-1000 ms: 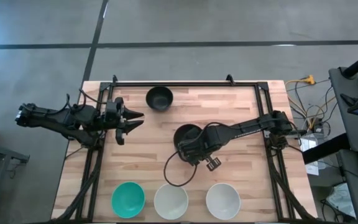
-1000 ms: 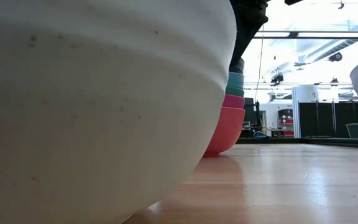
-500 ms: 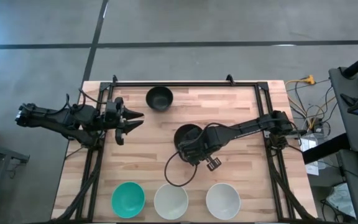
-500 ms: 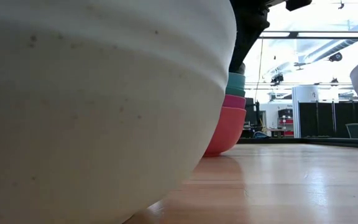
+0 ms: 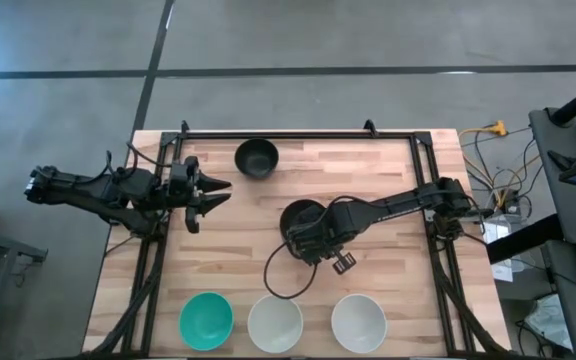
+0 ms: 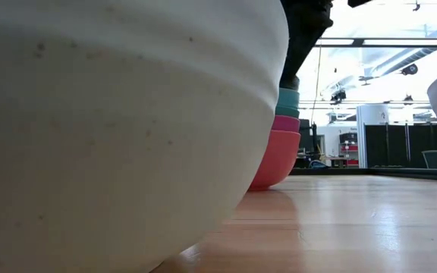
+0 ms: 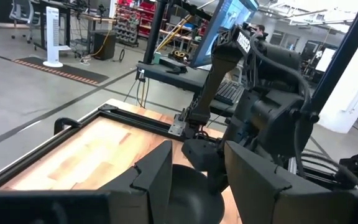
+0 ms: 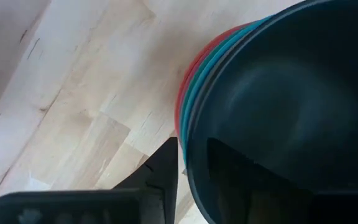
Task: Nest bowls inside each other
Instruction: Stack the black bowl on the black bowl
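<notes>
Wooden surface (image 5: 228, 235) | right pincer (image 5: 308, 243) straddles stack's black bowl (image 5: 301, 217) rim, grip cannot be told | lone black bowl (image 5: 256, 157) nearer left pincer (image 5: 220, 192), parted, empty | teal bowl (image 5: 206, 320) and white bowls (image 5: 275, 324) near edge

Nested stack (image 5: 299, 218) mid-table; lone bowl (image 5: 256, 157) behind; three bowls (image 5: 275, 322) front.

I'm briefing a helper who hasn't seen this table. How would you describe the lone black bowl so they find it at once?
Start at the wooden table in the high view and go to its far edge, opposite the row of teal and white bowls. The black bowl sits there alone, left of centre. Unlike the other black bowl, mid-table under the right gripper, it stands empty and unstacked.
</notes>
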You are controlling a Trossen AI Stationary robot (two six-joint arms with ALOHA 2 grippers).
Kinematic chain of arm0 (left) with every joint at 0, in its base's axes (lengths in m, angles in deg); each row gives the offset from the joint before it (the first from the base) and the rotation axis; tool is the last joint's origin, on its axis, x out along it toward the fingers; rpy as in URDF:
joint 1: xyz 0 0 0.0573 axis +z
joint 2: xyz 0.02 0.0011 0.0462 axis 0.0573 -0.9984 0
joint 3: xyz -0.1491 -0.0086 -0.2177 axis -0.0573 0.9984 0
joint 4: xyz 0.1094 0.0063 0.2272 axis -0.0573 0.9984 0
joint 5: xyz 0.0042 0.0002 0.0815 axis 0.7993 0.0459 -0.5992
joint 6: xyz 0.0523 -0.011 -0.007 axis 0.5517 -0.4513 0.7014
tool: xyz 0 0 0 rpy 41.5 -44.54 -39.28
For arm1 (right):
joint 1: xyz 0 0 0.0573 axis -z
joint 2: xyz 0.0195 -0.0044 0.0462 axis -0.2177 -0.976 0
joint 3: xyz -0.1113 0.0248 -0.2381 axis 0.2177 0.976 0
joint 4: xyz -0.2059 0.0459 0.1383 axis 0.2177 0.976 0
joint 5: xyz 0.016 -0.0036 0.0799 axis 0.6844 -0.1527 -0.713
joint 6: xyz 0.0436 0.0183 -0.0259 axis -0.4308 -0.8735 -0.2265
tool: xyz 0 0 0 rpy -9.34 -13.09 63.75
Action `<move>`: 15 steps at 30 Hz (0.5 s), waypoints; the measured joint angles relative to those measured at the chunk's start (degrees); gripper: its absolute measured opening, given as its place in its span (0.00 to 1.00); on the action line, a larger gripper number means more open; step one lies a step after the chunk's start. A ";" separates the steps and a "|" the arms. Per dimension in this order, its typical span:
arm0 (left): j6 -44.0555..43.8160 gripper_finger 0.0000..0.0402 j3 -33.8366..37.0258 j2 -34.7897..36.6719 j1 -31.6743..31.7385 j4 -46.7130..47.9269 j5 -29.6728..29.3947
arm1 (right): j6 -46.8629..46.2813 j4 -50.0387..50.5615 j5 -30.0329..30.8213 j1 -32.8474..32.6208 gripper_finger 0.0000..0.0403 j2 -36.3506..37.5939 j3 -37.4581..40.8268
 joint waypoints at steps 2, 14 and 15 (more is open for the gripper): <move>-0.01 0.33 0.00 -0.04 0.00 -0.02 0.00 | 0.01 0.98 0.00 0.00 0.20 0.00 -1.54; -0.18 0.33 -0.28 -0.20 0.00 -2.64 0.00 | -4.50 5.88 3.50 0.13 0.20 0.15 -20.34; -0.19 0.33 -0.28 -0.39 0.00 -3.72 0.00 | -5.61 5.95 3.49 0.19 0.19 0.18 -22.37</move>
